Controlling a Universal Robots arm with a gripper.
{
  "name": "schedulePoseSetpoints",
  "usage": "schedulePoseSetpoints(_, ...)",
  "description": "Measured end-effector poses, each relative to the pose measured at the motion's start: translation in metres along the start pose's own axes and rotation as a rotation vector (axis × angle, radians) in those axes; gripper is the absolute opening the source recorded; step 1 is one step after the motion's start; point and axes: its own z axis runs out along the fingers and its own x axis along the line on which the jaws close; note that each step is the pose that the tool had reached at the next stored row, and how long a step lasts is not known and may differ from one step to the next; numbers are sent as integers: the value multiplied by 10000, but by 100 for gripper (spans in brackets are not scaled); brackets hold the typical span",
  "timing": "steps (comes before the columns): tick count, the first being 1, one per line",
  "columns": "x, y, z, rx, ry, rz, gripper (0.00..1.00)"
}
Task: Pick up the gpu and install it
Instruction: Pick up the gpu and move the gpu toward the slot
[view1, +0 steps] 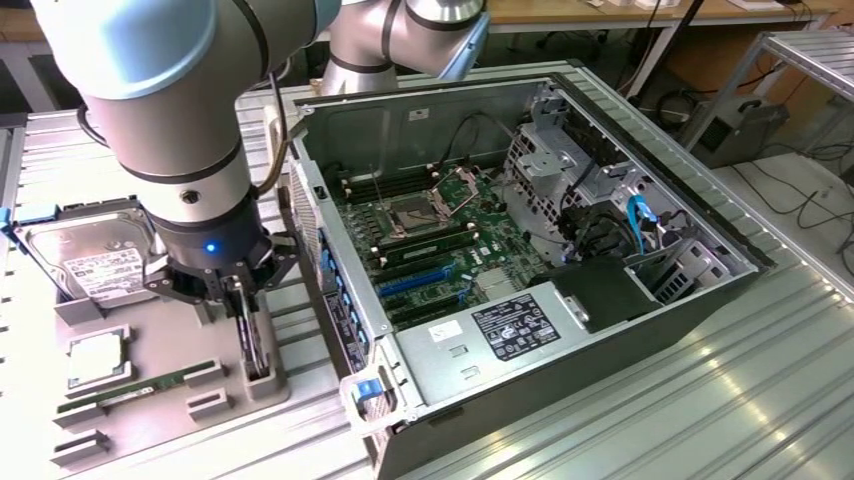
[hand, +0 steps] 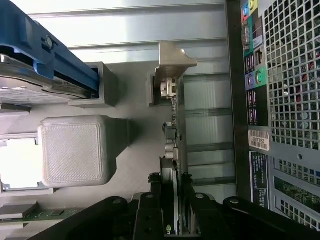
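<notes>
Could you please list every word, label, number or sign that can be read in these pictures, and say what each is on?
None can be read as words.
White label on the hard drive: print too small.
Black-and-white label on the power supply: print too small.
White sticker on the case's rear panel: blurred.
Dark sticker beside it: blurred.

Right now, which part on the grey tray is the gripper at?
The gpu, the black card standing on edge beside the case; the hard drive and memory stick sit farther from the gripper.
</notes>
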Motion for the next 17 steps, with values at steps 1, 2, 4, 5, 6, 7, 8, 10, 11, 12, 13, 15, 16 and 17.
schedulePoseSetpoints(1,0,0,-4,-10,6,-25,27)
schedulePoseSetpoints(2,0,0,-8,-22,12,-50,27)
schedulePoseSetpoints(4,-1,1,-18,-53,25,-103,27)
schedulePoseSetpoints(5,-1,1,-24,-66,33,-133,27)
schedulePoseSetpoints(6,-1,2,-30,-81,39,-165,27)
schedulePoseSetpoints(7,-1,2,-41,-97,51,-213,27)
schedulePoseSetpoints(8,-2,3,-55,-111,60,-258,26)
schedulePoseSetpoints(10,-2,5,-81,-130,68,-319,26)
schedulePoseSetpoints(11,-3,5,-95,-137,71,-344,26)
schedulePoseSetpoints(12,-3,6,-116,-143,77,-377,26)
schedulePoseSetpoints(13,-4,8,-137,-148,82,-402,26)
schedulePoseSetpoints(15,-5,11,-194,-164,90,-449,26)
schedulePoseSetpoints(16,-6,12,-223,-171,91,-468,26)
schedulePoseSetpoints(17,-7,14,-259,-175,95,-488,26)
